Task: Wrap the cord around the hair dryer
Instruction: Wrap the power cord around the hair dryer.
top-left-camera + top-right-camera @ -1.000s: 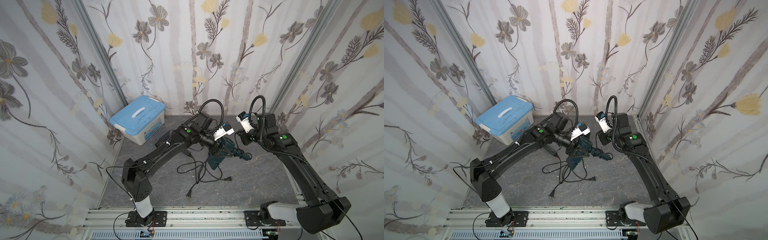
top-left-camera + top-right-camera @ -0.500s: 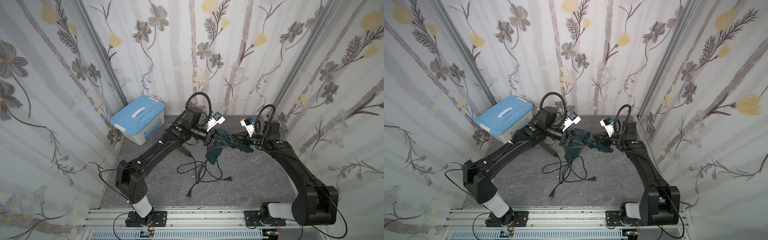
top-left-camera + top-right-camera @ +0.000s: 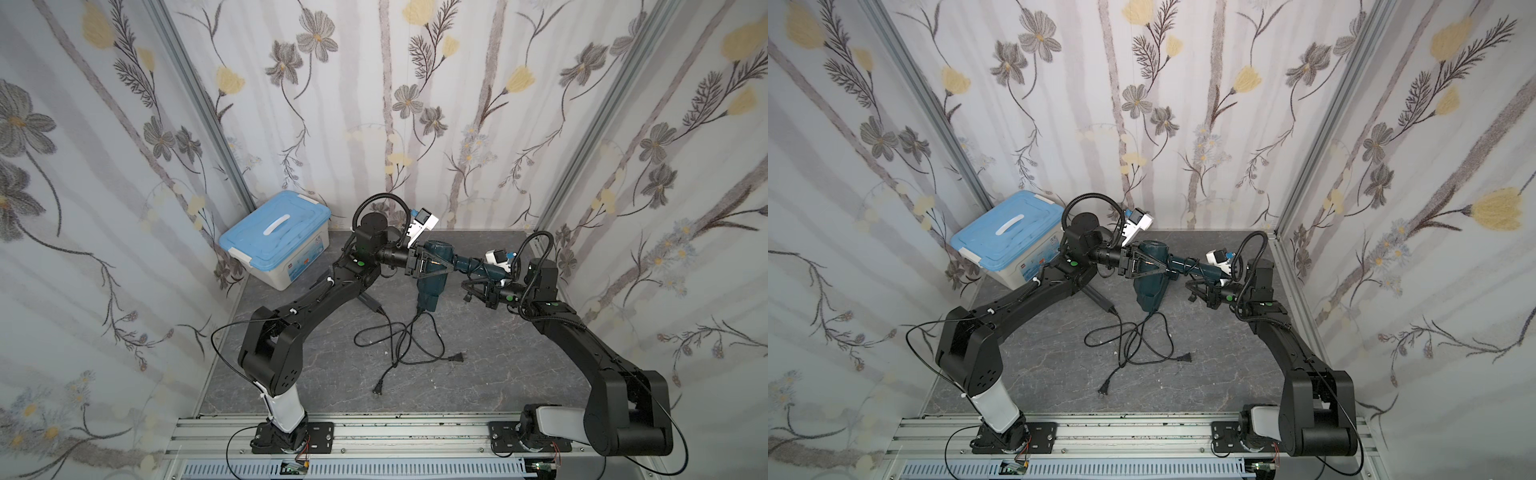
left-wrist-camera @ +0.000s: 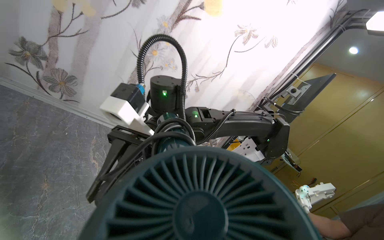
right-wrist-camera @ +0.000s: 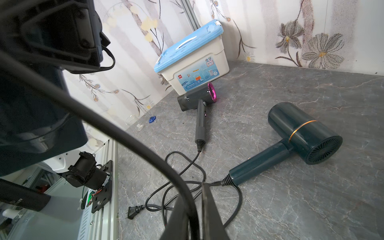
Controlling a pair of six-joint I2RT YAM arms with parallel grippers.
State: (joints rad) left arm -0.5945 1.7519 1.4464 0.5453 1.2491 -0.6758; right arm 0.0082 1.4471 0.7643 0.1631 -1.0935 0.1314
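Clamping the hair dryer (image 3: pixel 439 248) by its barrel in my left gripper (image 3: pixel 449 268). My right gripper (image 3: pixel 467 286) is pinching its cord (image 5: pixel 124 133) near the handle.

- Hair dryer (image 4: pixel 199 197), the lifted one: dark teal, with a rear grille of radial fins.
- Cord (image 5: pixel 124 133): black.
- Second dryer (image 5: pixel 303 135), lying on the table: dark teal with a thin gold-orange band.
- Third dryer (image 5: pixel 193 97): dark grey with a magenta ring at one end.
- Storage box (image 3: pixel 286 270): off-white body with a blue printed label, light blue lid and white handle.
- Table (image 3: pixel 498 353): dark grey, marbled with pale veins.
- Walls (image 3: pixel 374 104): pale, with grey-brown vertical stripes and grey and yellow flowers.
- Left arm (image 3: pixel 316 299) and right arm (image 3: pixel 582 345): black, with white base links and green lights.
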